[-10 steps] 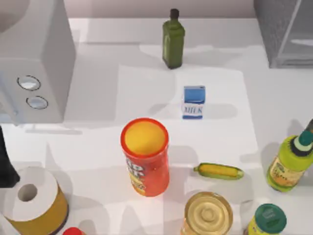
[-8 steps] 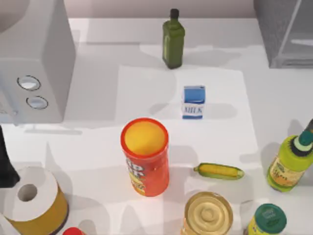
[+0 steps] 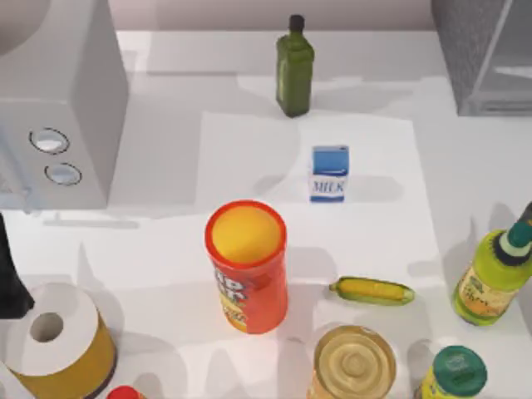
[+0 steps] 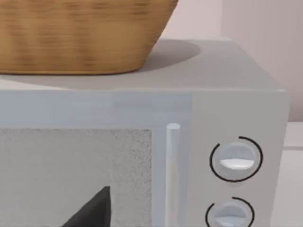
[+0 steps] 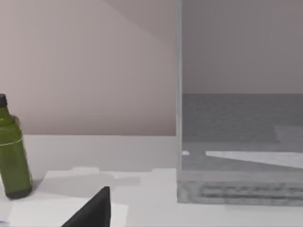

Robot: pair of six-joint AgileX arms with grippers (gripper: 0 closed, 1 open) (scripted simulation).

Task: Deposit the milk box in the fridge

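The milk box [image 3: 329, 174] stood upright near the middle of the table [image 3: 166, 249], on a paler patch of the surface, its blue top up and the word "MILK" facing the near edge. Nothing touched it. Behind it, toward the back wall, stood the green bottle [image 3: 294, 66]; in front and to the left stood the red can [image 3: 247, 266] with its yellow lid — much the bigger of the two. A small corn cob [image 3: 371, 290] lay on its side just right of the can.

The fridge [image 3: 486, 54] sat at the table's far right corner, well apart from the carton. From the right wrist camera its pale frame [image 5: 178, 94] and grey inside were plain to see, with the green bottle off to one side.

At the far left stood the whitish box with two round dials [image 3: 58, 100], a woven basket [image 4: 80, 33] resting on top. Whether either claw was open or closed I could not tell — only a dark tip showed at each wrist.
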